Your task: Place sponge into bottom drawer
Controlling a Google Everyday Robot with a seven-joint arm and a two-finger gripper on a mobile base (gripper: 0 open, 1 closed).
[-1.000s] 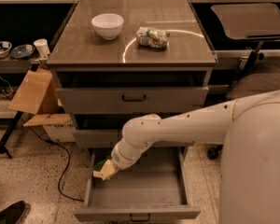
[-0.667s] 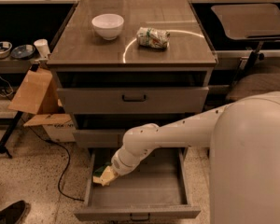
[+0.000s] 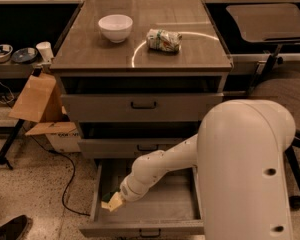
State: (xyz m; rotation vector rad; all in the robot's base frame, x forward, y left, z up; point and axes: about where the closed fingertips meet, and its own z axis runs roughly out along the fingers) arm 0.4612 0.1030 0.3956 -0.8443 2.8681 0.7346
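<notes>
The bottom drawer [image 3: 140, 228] is pulled open below the two shallower grey drawers. My white arm reaches down into it from the right. The gripper [image 3: 113, 202] is low at the drawer's left side, close to the floor of the drawer. The sponge [image 3: 111, 201], dark green, sits at the gripper's tip by the drawer's left wall. Whether it rests on the drawer floor cannot be told.
On the cabinet top stand a white bowl [image 3: 115, 27] and a green-and-white snack bag [image 3: 163, 39]. A cardboard box [image 3: 37, 101] leans at the left, with a cable on the floor. A shoe [image 3: 7, 229] shows at the bottom left. A table with a chair is to the right.
The arm has lowered and shifted a little toward the drawer's front left, carrying the sponge deeper into the open bottom drawer.
</notes>
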